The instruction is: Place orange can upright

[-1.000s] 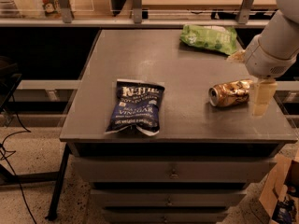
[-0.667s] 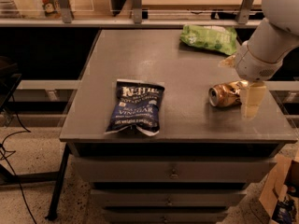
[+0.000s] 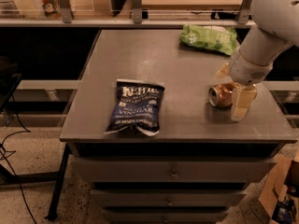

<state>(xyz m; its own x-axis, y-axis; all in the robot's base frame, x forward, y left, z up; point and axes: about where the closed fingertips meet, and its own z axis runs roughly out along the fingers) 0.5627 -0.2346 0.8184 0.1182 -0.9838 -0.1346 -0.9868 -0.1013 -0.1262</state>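
Observation:
The orange can [image 3: 219, 95] lies on its side on the right part of the grey table [image 3: 154, 69], its silver top facing left. My gripper [image 3: 233, 87] hangs from the white arm [image 3: 266, 31] right over the can's right end. Its pale fingers are open and straddle the can: the near finger [image 3: 243, 101] reaches down to the table in front of it, and the far finger [image 3: 223, 71] sits behind it. The near finger hides the can's right end.
A dark blue chip bag [image 3: 135, 106] lies flat near the table's front edge, left of the can. A green chip bag [image 3: 208, 38] lies at the back right. The table's right edge is close to the gripper. Drawers are below the tabletop.
My gripper has moved left and lowered over the can, so the near finger now covers the can's right end. The can and bags have not moved.

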